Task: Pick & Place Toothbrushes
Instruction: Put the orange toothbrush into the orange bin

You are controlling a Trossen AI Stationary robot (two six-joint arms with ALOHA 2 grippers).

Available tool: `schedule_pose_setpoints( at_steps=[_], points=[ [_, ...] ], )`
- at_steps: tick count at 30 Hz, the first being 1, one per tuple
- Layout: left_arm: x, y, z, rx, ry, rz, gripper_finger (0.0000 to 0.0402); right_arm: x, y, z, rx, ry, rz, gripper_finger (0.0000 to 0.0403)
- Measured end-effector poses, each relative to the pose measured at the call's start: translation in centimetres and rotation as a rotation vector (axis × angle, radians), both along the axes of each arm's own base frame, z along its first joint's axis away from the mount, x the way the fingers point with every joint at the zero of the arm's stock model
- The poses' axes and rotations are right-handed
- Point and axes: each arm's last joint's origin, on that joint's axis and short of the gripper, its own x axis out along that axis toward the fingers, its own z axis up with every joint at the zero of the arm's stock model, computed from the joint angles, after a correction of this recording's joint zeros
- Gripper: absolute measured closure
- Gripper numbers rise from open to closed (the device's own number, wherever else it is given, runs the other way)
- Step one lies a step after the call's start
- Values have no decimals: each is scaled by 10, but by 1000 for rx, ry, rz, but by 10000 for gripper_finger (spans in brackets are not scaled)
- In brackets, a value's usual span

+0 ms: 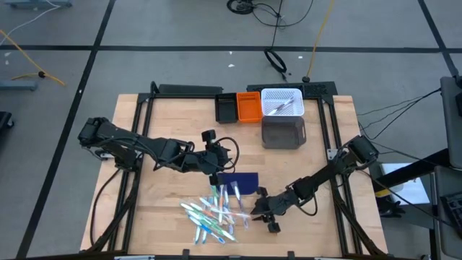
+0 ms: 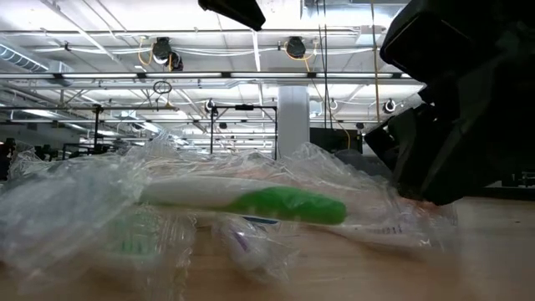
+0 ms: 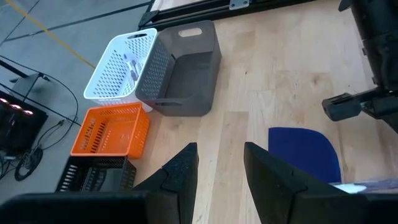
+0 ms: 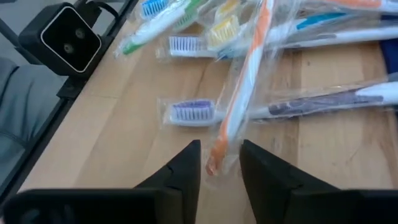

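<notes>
Several toothbrushes [image 1: 213, 215] in clear wrappers lie heaped on the wooden table near its front edge. My right gripper [image 4: 219, 163] is low at the right side of the heap. It is open, with a finger on each side of the near end of an orange toothbrush [image 4: 239, 93]. The low view shows a green and white wrapped toothbrush [image 2: 251, 201] with that gripper [image 2: 451, 125] dark at its right. My left gripper [image 3: 221, 168] hangs open and empty above the table, beside the dark blue mat [image 3: 305, 152].
At the table's far edge stand a white basket [image 1: 281, 102], an orange bin [image 1: 248, 106] and a black bin [image 1: 226, 107], with a grey bin [image 1: 283, 132] in front of the basket. The dark blue mat [image 1: 242, 180] lies just behind the heap. Bare wood lies at the left.
</notes>
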Motion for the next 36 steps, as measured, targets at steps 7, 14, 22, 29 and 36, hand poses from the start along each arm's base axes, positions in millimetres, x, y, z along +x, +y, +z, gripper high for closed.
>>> schedule_pose_setpoints(
  at_steps=[7,14,22,29,36],
  points=[
    [0,0,0,0,0,0,270,-2,-1,-3,-20,43,0,395],
    [0,0,0,0,-4,0,270,-3,-3,10,-52,-17,2,402],
    [1,0,1,-9,-21,3,270,-22,-23,56,-251,-46,-138,402],
    [4,-2,3,-92,-47,-48,270,-37,-53,99,-325,-110,-235,403],
    [5,-5,-3,-195,15,-167,270,-36,-76,110,-326,-110,-239,403]
  ],
)
